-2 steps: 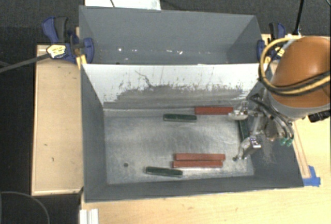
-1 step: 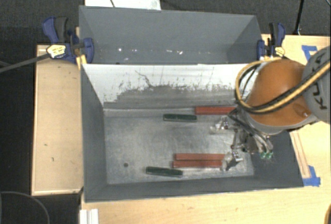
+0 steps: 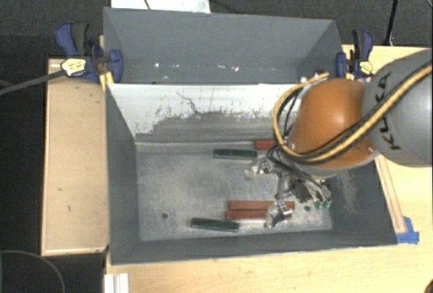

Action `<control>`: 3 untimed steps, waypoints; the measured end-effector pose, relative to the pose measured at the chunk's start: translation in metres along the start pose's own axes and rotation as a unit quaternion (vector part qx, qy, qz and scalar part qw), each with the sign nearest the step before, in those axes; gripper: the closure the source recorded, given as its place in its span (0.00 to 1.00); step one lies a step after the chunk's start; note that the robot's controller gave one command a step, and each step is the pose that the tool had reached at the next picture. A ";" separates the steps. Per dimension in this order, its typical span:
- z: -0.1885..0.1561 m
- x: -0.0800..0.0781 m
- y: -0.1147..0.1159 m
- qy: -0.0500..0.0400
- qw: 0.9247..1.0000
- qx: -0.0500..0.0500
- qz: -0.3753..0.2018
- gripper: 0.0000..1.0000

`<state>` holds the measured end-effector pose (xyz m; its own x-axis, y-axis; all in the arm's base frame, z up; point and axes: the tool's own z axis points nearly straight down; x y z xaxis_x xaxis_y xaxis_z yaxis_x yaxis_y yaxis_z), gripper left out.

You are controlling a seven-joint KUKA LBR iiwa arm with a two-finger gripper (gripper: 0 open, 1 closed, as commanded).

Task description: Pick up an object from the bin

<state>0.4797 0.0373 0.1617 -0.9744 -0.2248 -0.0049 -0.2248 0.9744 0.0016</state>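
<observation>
Hanging low over the right part of the bin's floor, my gripper (image 3: 274, 200) sits at the right end of a reddish-brown bar (image 3: 249, 207) that lies flat, running left to right. How far it is open I cannot tell, and I see nothing held in it. That bar is the nearest thing, so I judge it my likeliest pick. To do this well I would centre across its narrow width, not along its length, and go down until I am nearly on the floor before closing. A second reddish-brown bar (image 3: 215, 223) lies just beside the bar, toward the front wall, and a careless close could catch both. A green stick (image 3: 233, 153) and a red-brown piece (image 3: 265, 144) lie close together, against the back slope of the bin (image 3: 203, 109). Far to the left of me the floor is bare, giving room to lift clear; the right and front walls are near, so I should rise straight up.
</observation>
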 end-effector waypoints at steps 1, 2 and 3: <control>0.013 0.000 -0.013 0.002 0.996 0.001 0.085 0.00; 0.078 -0.011 -0.010 -0.001 0.999 0.001 0.042 0.00; 0.095 -0.017 -0.009 -0.011 0.995 0.001 0.103 1.00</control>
<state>0.4990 0.0327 0.0664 -0.9994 -0.0203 -0.0270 -0.0204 0.9998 0.0030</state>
